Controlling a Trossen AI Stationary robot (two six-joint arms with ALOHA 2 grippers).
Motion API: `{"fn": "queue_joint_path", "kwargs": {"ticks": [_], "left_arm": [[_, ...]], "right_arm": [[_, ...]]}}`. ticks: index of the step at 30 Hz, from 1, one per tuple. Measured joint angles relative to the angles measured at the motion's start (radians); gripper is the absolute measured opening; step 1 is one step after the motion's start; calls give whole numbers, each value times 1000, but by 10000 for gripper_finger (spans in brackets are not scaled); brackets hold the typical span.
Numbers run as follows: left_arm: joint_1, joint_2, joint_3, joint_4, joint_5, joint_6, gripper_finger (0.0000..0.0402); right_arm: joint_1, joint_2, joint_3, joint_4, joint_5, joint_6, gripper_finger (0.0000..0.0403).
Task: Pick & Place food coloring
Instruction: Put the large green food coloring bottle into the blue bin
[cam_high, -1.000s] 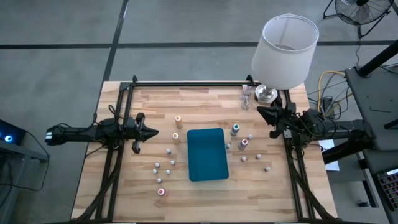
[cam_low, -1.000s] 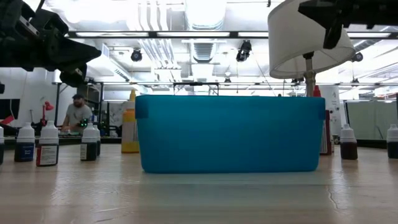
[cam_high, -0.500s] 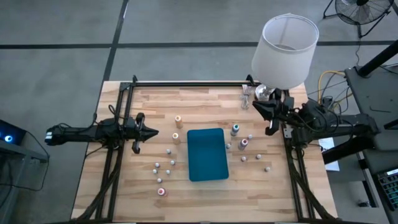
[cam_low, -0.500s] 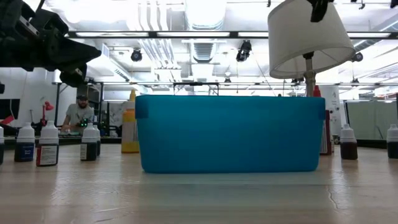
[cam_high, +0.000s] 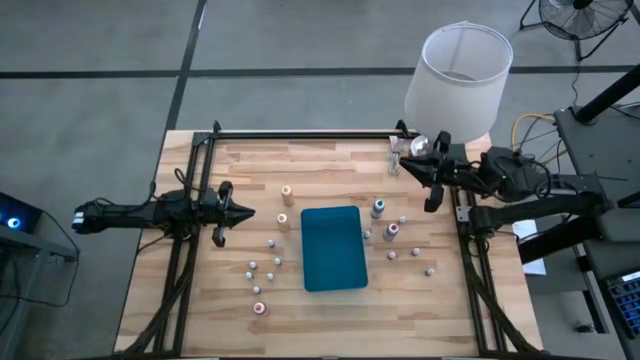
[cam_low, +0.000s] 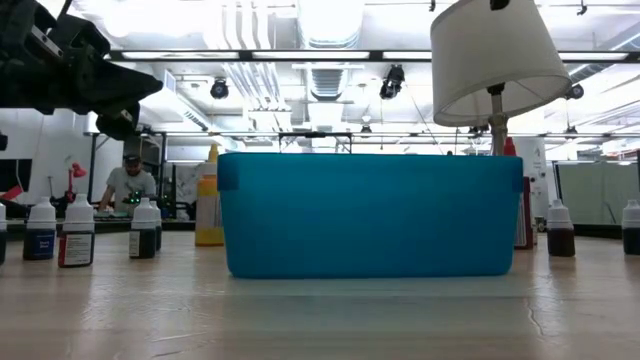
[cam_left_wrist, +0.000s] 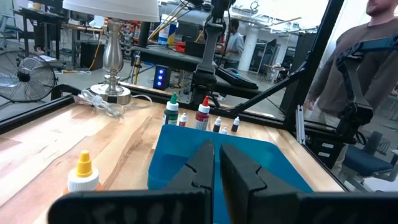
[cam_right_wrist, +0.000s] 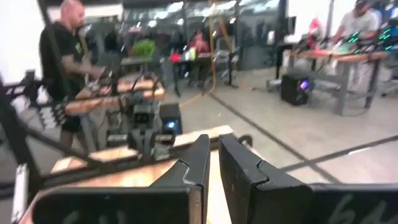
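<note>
Currently both claws hang empty with fingers pressed together. The tiny food-colouring bottles stand scattered on the pale wooden table, on either side of the teal rectangular tray. The right gripper hovers near the table's far right corner, beside the white-shaded lamp; the green- and magenta-topped bottles lie nearer it, toward the tray. The left gripper waits at the left edge, closer to the orange-topped bottle.

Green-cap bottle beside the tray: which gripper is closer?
Right. The right gripper sits just past the green-cap bottle, toward the lamp. The left gripper waits across the tray, off its far side.
</note>
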Motion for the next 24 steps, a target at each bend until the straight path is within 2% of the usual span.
{"fn": "queue_joint_path", "kwargs": {"ticks": [10,19,24], "left_arm": [[0,0,0,0,0,0,0],[0,0,0,0,0,0,0],[0,0,0,0,0,0,0]], "right_arm": [[0,129,234,-252,-81,-9,28],[0,260,447,-535,-96,-53,28],[-1,322,523,-626,-121,-66,28]]}}
